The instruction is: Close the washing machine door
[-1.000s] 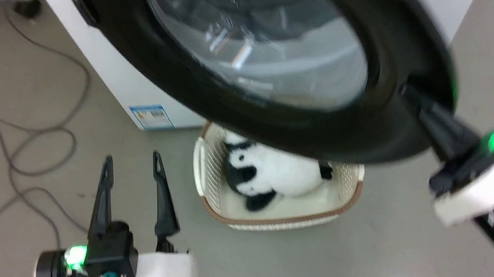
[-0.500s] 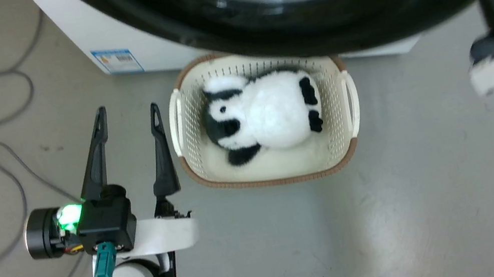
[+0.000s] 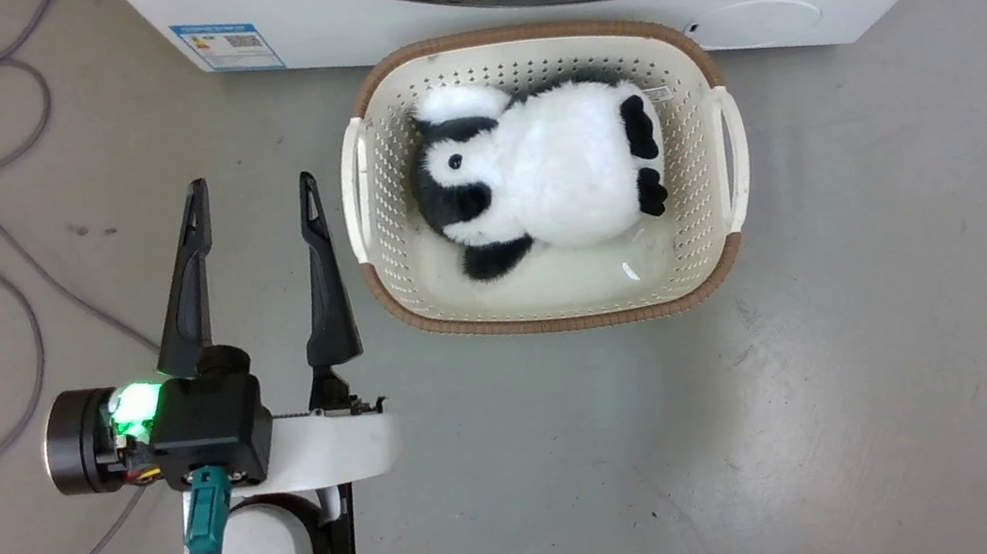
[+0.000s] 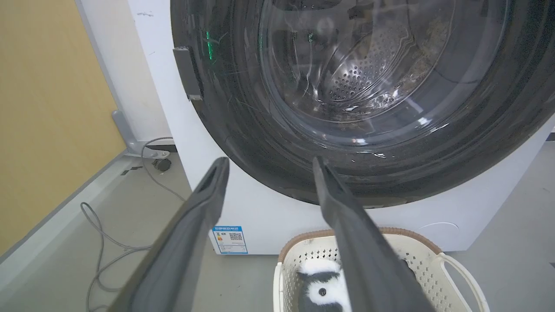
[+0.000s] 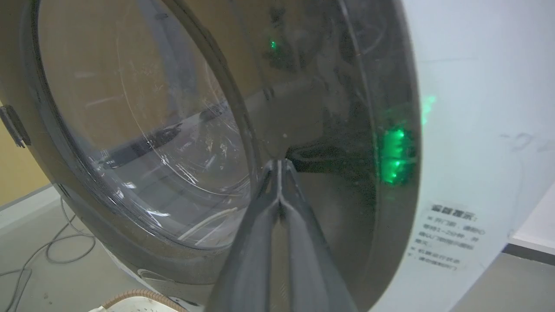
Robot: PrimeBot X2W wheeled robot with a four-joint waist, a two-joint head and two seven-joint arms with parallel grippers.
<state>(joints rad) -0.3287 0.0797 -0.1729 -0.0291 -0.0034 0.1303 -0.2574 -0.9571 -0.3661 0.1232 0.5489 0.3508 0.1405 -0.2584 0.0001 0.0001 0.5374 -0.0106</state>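
The washing machine door (image 4: 243, 130) has swung nearly flush with the machine (image 4: 264, 216). Your right gripper (image 5: 279, 164), fingers pressed together and empty, pushes its rim home; your left gripper (image 3: 251, 186) waits, fingers spread, empty.

Washing machine door (image 4: 368, 86) glossy, glass-windowed; basket (image 3: 512, 33) plastic; panda (image 3: 567, 173) plush.

the grey floor (image 3: 876, 372) bears a white washing machine (image 3: 774, 24), a cream basket (image 3: 562, 321) and loose grey cables (image 3: 32, 318).

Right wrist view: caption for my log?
Right gripper, fingers together, tips against the glossy rim of the washing machine door.
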